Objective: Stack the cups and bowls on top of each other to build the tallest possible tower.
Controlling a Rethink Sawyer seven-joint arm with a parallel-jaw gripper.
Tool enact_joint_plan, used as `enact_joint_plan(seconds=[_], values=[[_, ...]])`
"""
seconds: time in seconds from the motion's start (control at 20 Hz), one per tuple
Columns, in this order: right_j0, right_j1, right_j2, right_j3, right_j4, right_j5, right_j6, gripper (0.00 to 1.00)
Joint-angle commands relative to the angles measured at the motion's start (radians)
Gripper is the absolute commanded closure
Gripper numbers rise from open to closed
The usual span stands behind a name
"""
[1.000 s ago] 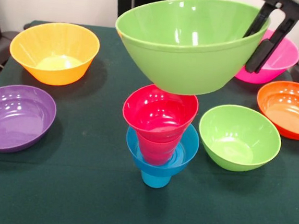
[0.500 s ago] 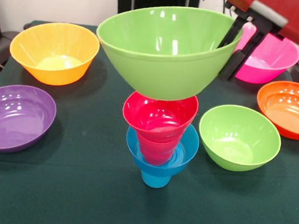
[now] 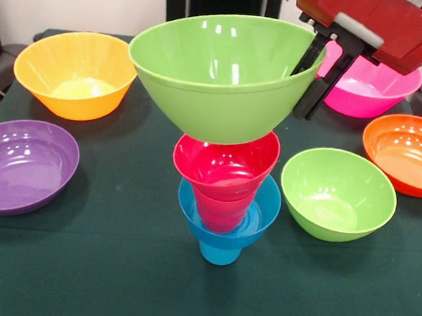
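Observation:
My gripper (image 3: 303, 91) is shut on the right rim of a lime green bowl (image 3: 218, 77), one finger inside the wall and one outside. The bowl hangs tilted right over the tower, with its base at the rim of the small red bowl (image 3: 226, 159); I cannot tell if they touch. The tower stands at the table's middle: a sky-blue cup (image 3: 218, 252) at the bottom, a small blue bowl (image 3: 266, 207) on it, a red cup (image 3: 221, 212) in that, and the small red bowl on top. A second lime green bowl (image 3: 337, 195) stands right of the tower.
A yellow-orange bowl (image 3: 76, 74) stands at the back left and a purple bowl (image 3: 19, 165) at the left. A pink bowl (image 3: 368, 90) sits at the back right behind the arm, and an orange bowl (image 3: 411, 153) at the right edge.
The gripper has carried the lime green bowl leftward and a little lower, from the tower's right side to directly above it. The tower and the other bowls have not moved.

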Motion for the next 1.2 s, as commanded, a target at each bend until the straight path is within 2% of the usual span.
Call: enact_joint_plan(seconds=[0.05, 1.2], values=[[-0.004, -0.015, 0.127, 0.093, -0.083, -0.053, -0.103, 1.00], [-0.015, -0.002, 0.147, 0.105, -0.089, -0.105, -0.091, 1.00]])
